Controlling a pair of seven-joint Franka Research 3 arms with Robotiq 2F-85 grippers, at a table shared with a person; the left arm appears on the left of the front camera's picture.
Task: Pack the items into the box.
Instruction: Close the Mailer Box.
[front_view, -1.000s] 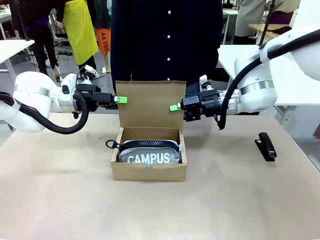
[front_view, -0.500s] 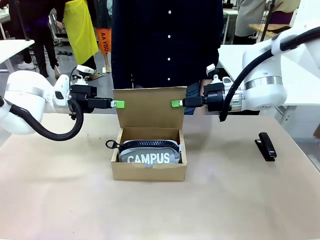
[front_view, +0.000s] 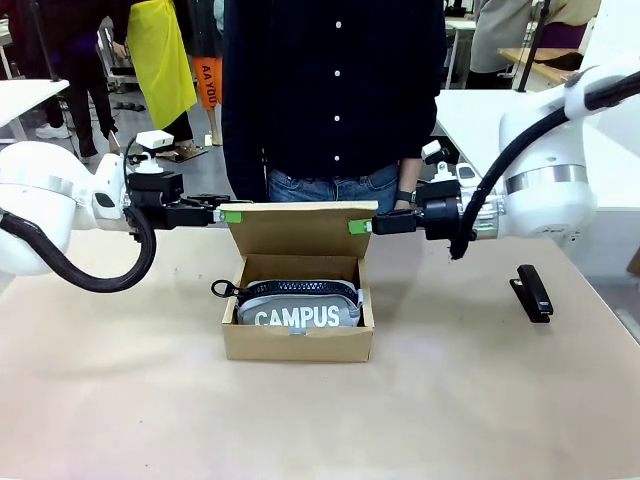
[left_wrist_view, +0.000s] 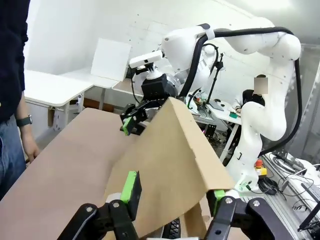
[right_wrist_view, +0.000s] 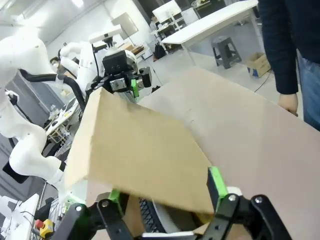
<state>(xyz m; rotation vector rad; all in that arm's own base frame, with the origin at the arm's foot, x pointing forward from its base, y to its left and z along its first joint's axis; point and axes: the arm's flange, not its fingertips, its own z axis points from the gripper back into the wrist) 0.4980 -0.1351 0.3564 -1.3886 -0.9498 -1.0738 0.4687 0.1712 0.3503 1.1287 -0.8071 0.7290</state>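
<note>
The brown cardboard box (front_view: 298, 345) sits mid-table with the grey "CAMPUS" pouch (front_view: 298, 306) inside, its ring pull (front_view: 218, 289) hanging over the left wall. The flap lid (front_view: 300, 228) leans forward over the box. My left gripper (front_view: 232, 215) is at the lid's top left corner and my right gripper (front_view: 358, 225) at its top right corner. In the left wrist view the left gripper (left_wrist_view: 174, 192) is open, straddling the lid's edge (left_wrist_view: 170, 160). The right gripper (right_wrist_view: 166, 192) is open astride the lid (right_wrist_view: 140, 155) too. The utility knife is hidden.
A black stapler (front_view: 533, 292) lies on the table to the right of the box. A person in a dark shirt (front_view: 335, 90) stands at the far edge behind the box, one hand (front_view: 405, 200) hanging near my right gripper. Bare table (front_view: 300, 430) spreads in front.
The lid has tipped from upright to leaning forward over the box. Both grippers stayed at its top corners and came forward slightly with it.
</note>
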